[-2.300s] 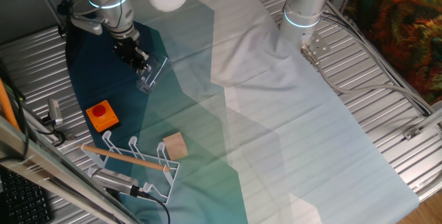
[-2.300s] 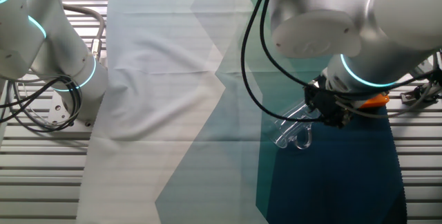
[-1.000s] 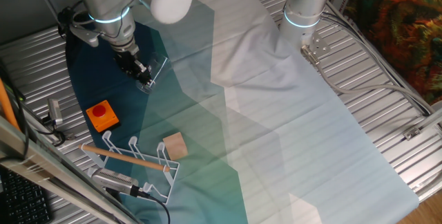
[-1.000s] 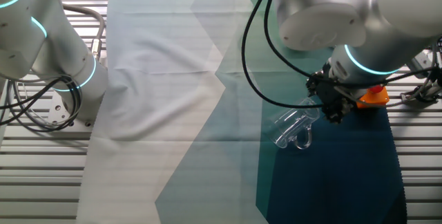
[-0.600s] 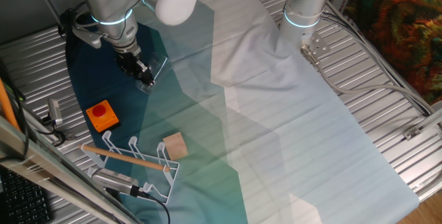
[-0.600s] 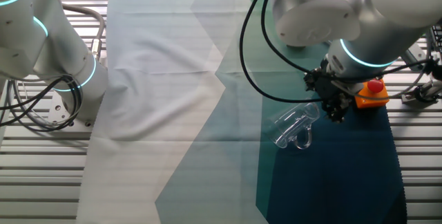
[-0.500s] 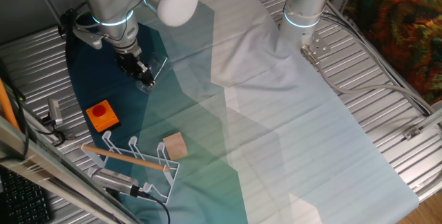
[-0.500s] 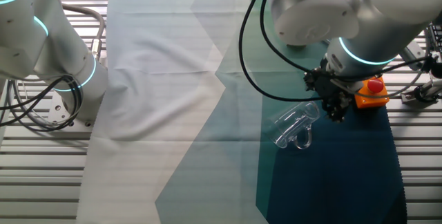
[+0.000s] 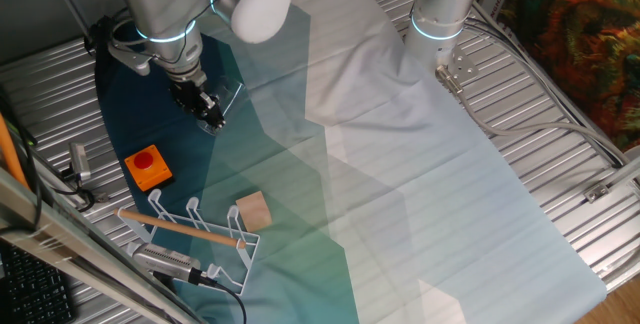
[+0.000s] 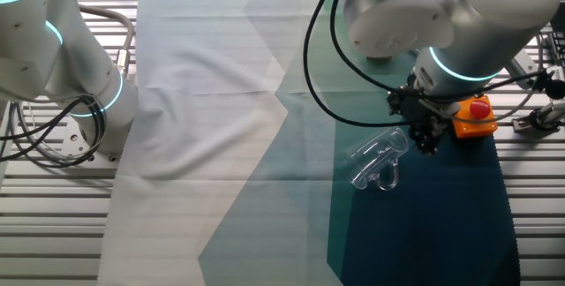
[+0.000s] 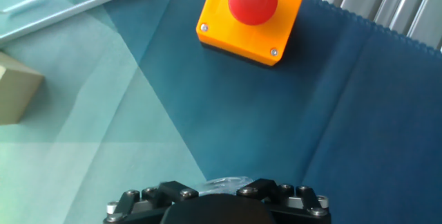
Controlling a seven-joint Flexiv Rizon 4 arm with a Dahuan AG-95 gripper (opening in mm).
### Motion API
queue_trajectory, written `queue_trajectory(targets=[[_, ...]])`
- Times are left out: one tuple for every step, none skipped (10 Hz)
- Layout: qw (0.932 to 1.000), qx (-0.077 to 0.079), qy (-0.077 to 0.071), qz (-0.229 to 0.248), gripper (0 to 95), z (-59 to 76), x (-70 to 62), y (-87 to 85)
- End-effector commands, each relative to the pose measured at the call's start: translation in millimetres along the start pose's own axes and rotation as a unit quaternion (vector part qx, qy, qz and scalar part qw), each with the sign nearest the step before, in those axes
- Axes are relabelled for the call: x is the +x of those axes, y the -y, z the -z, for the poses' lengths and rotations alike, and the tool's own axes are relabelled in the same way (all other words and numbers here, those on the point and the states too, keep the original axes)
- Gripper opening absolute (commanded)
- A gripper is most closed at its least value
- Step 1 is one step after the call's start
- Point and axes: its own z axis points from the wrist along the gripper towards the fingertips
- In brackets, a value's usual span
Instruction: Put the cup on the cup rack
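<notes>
Step in hand — the grasp. The small clear colourless cup with a side handle (image 10: 380, 162) lies on its side on the blue-green cloth over the ribbed metal surface (image 9: 560, 154), its handle loop pointing to about 6 o'clock in the other fixed view. The black two-finger gripper (image 10: 426, 138) sits at the cup's rim end, at the cup's 2 o'clock in that view, and is above and beside it. The hand view shows only a sliver of clear rim (image 11: 224, 182) just above the gripper body. Whether the jaws are closed on the rim or merely set around it — cannot tell; the fingertips are hidden.

The low white wire cup rack with upright loops and a light wooden rod across it (image 9: 195, 226) stands well apart from the cup, at about 6 o'clock of the gripper in the one fixed view. Between them, slightly toward 7 o'clock, sits the orange box with a red button (image 9: 148, 167); the tan wooden block (image 9: 252, 210) lies just beside the rack at its 2 o'clock.

Judgement: pickup not yet made, carry not begun. Next move calls for a firm hold on the rim, a lift clear of the cloth, then travel toward the rack passing over or around the orange box, with the cup turned mouth-down over a prong. Clear, smooth walls may slip.
</notes>
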Motion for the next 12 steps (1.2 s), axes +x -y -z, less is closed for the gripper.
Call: queue_trajectory(targets=[[1.0,0.001,0.0,0.008,76.0,0.2,0.7,0.2],[1.0,0.001,-0.003,0.007,76.0,0.1,0.4,-0.1],[1.0,0.003,-0.005,0.007,76.0,-0.2,0.2,-0.4],[0.9999,0.006,-0.007,0.008,76.0,-0.6,-0.1,-1.0],[0.9999,0.006,-0.006,0.006,76.0,-0.4,-0.7,-1.2],[0.9999,0.006,-0.006,0.007,76.0,0.1,-1.4,-1.2],[0.9999,0.007,-0.007,0.007,76.0,0.4,-1.9,-1.2],[0.9999,0.007,-0.007,0.006,76.0,0.3,-2.0,-1.3],[0.9999,0.008,-0.007,0.004,76.0,0.3,-2.1,-1.3],[0.9999,0.007,-0.008,0.001,76.0,0.3,-2.1,-1.3],[0.9999,0.01,-0.009,0.002,76.0,0.3,-2.1,-1.3],[0.9999,0.01,-0.007,0.009,76.0,0.3,-2.1,-1.3]])
